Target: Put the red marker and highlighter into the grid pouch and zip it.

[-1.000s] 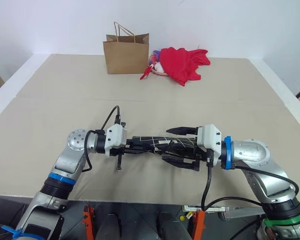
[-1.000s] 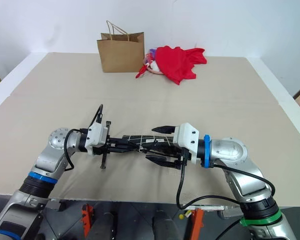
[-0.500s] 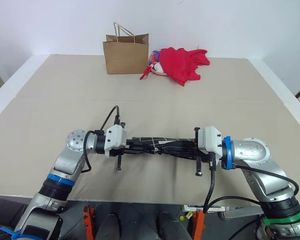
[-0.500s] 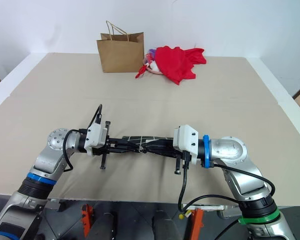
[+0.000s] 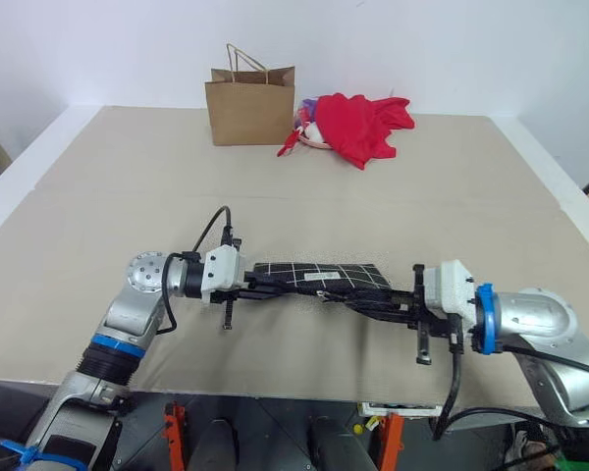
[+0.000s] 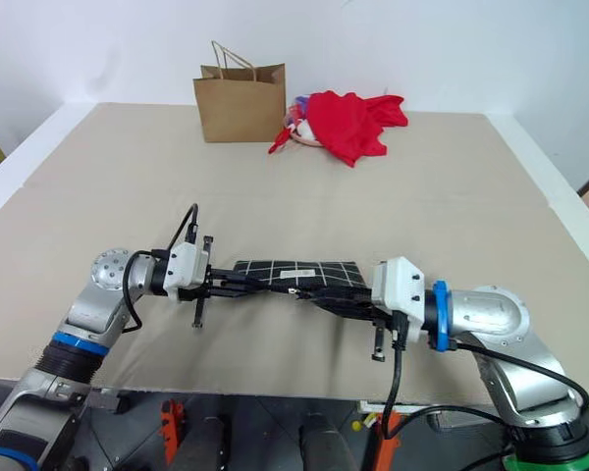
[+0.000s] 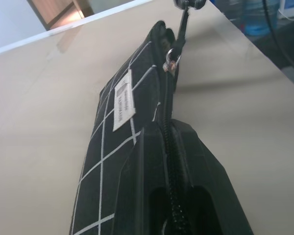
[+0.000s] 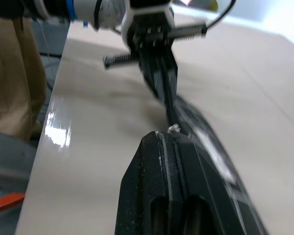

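The grid pouch (image 5: 324,274), black with white lines and a small white label (image 7: 122,100), hangs just above the table between my two grippers. My left gripper (image 5: 262,286) is shut on the pouch's left end, clamping the zipper edge (image 7: 172,142). My right gripper (image 5: 349,300) comes in from the right and is shut on the zipper pull (image 8: 174,128). The pull (image 7: 172,56) sits about midway along the pouch, with the zipper teeth closed up to it. The red marker and the highlighter are hidden.
A brown paper bag (image 5: 250,106) stands at the table's far edge, with a heap of red cloth (image 5: 365,124) to its right. The beige table (image 5: 452,206) is wide, with white rims on both sides.
My right gripper was open around the pouch, then shut on it and drew back to the right with the pull. The pouch now shows its grid face. The left gripper kept its hold.
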Action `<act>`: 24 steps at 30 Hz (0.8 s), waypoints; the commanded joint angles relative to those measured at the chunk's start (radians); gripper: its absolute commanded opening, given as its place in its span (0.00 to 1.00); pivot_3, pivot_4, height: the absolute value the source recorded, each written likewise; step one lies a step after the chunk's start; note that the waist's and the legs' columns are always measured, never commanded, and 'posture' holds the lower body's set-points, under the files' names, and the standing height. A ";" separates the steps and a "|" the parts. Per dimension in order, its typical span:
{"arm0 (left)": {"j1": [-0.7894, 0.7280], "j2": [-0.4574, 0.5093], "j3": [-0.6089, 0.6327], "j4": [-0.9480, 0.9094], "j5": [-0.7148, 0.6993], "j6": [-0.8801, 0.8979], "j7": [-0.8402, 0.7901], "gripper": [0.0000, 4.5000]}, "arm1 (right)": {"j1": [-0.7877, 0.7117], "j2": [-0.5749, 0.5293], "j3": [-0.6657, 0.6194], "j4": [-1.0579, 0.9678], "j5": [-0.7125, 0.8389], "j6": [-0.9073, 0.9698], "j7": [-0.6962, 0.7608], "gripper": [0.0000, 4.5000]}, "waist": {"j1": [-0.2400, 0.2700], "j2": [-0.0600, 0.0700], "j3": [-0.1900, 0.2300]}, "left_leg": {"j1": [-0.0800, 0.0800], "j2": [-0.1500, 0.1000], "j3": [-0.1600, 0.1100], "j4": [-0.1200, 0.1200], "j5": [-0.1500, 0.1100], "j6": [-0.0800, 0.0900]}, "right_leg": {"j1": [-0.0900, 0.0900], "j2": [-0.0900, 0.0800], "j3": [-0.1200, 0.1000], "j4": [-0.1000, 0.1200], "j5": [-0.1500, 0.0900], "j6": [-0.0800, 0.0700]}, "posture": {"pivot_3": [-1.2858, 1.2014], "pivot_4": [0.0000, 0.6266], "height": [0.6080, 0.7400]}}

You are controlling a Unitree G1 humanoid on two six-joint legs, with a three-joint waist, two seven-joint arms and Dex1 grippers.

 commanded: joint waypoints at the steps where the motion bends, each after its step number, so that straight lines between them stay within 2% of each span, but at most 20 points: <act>1: -0.031 0.030 0.035 0.052 0.003 -0.039 -0.024 0.00 | 0.104 -0.047 -0.167 0.067 -0.019 -0.075 0.048 0.02 | 0.000 0.000 0.000 | 0.000 0.000 0.000 0.000 0.000 0.000 | 0.000 0.000 0.000 0.000 0.000 0.000 | 0.52 0.24 1.00; 7: -0.052 0.046 0.033 0.091 -0.003 -0.034 -0.055 0.00 | 0.174 -0.073 -0.271 0.151 -0.023 -0.125 0.060 0.02 | -0.009 0.000 0.000 | 0.001 0.000 0.000 0.000 0.000 0.000 | 0.000 0.000 0.000 0.001 0.000 0.000 | 0.52 0.24 1.00; 10: -0.055 0.050 0.029 0.082 -0.014 0.029 -0.060 0.00 | 0.152 -0.059 -0.267 0.121 0.041 -0.055 0.020 0.02 | -0.010 0.000 0.000 | 0.002 0.000 0.000 0.000 0.000 0.000 | 0.000 0.000 0.000 0.001 -0.001 -0.002 | 0.52 0.24 1.00; 12: -0.058 0.047 0.033 0.058 -0.041 0.118 -0.053 0.17 | 0.105 -0.038 -0.255 0.098 0.114 0.038 -0.047 0.00 | -0.011 -0.001 0.000 | 0.001 0.000 0.000 0.001 0.000 0.000 | 0.001 0.000 0.000 0.001 -0.001 -0.002 | 0.52 0.24 1.00; 13: -0.063 0.043 0.042 0.044 -0.062 0.184 -0.034 0.23 | 0.084 -0.028 -0.248 0.096 0.134 0.075 -0.079 0.16 | -0.012 0.000 0.000 | 0.001 0.000 0.000 0.001 0.000 0.000 | 0.001 0.000 0.000 0.001 -0.001 -0.003 | 0.52 0.24 1.00; 14: -0.068 0.039 0.052 0.033 -0.080 0.241 -0.013 0.34 | 0.067 -0.019 -0.245 0.098 0.150 0.109 -0.110 0.23 | -0.012 0.000 0.000 | 0.001 0.000 0.000 0.001 0.000 0.000 | 0.001 0.000 0.000 0.001 0.000 -0.003 | 0.52 0.24 1.00; 18: -0.083 0.041 0.103 0.001 -0.128 0.445 0.089 0.77 | 0.017 0.040 -0.264 0.141 0.176 0.188 -0.243 0.64 | -0.008 -0.001 0.000 | 0.001 0.000 -0.001 0.001 0.000 0.000 | 0.001 0.000 0.000 0.001 0.000 -0.002 | 0.52 0.24 1.00; 19: -0.082 0.042 0.120 -0.003 -0.133 0.487 0.123 0.91 | 0.013 0.056 -0.270 0.153 0.172 0.196 -0.273 0.78 | -0.008 -0.001 0.000 | 0.000 0.000 -0.001 0.001 0.000 0.000 | 0.001 0.000 0.000 0.001 0.000 0.000 | 0.52 0.24 1.00; 20: -0.077 0.045 0.133 -0.003 -0.126 0.508 0.158 0.99 | 0.014 0.070 -0.277 0.164 0.174 0.209 -0.298 0.86 | -0.008 -0.001 0.000 | 0.000 0.000 -0.001 0.001 0.000 0.000 | 0.001 0.000 0.000 0.001 0.000 0.001 | 0.52 0.24 1.00; 21: -0.069 0.046 0.145 -0.004 -0.114 0.519 0.195 1.00 | 0.018 0.082 -0.281 0.175 0.166 0.205 -0.313 0.97 | -0.008 0.000 0.000 | 0.000 0.000 -0.001 0.001 0.000 0.000 | 0.001 0.000 0.000 0.001 0.000 0.001 | 0.52 0.24 1.00; 24: -0.036 0.048 0.169 -0.007 -0.070 0.540 0.305 1.00 | 0.051 0.101 -0.286 0.207 0.117 0.165 -0.330 0.99 | -0.006 0.000 0.000 | 0.000 -0.001 -0.001 0.000 0.000 0.000 | 0.001 0.000 0.000 0.001 -0.001 0.001 | 0.52 0.24 1.00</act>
